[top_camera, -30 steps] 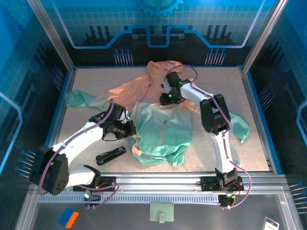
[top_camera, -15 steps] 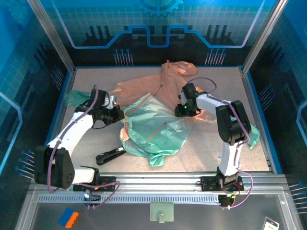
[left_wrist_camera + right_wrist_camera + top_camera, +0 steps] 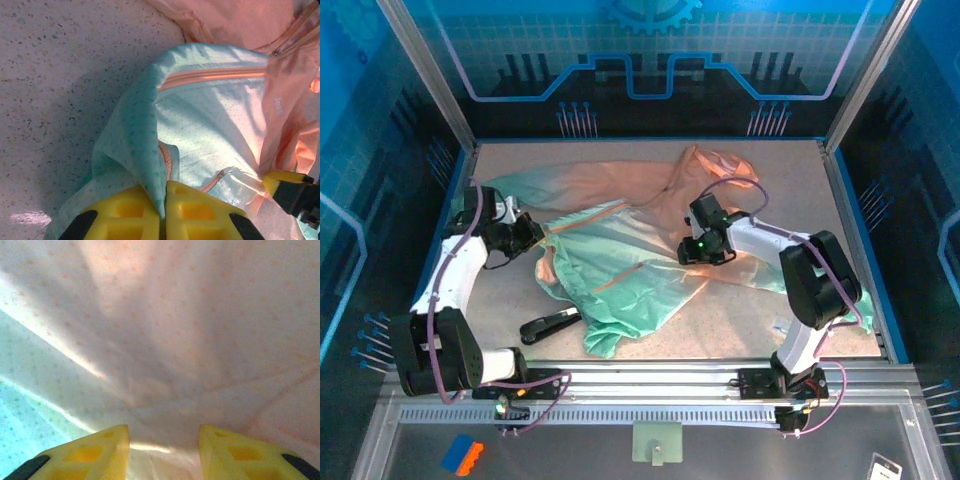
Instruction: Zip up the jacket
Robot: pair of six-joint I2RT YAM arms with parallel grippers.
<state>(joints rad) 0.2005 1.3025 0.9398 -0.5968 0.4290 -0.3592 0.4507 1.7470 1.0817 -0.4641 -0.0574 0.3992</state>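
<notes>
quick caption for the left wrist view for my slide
Left tool pinching a mint-green fold of the jacket, orange zipper running across, speckled table at left

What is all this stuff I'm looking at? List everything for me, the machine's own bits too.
jacket: one, peach fading to mint green, lying crumpled across the middle of the table.
black tool: one, black, on the table near its front edge, beside the jacket's lower left.
block: one, orange and blue, on the near ledge at the left.
table: one, speckled beige, under everything.
left claw: one, yellow fingers, at the table's left side, shut on a mint fold of the jacket.
right claw: one, yellow fingers, open, against peach cloth right of centre.
</notes>
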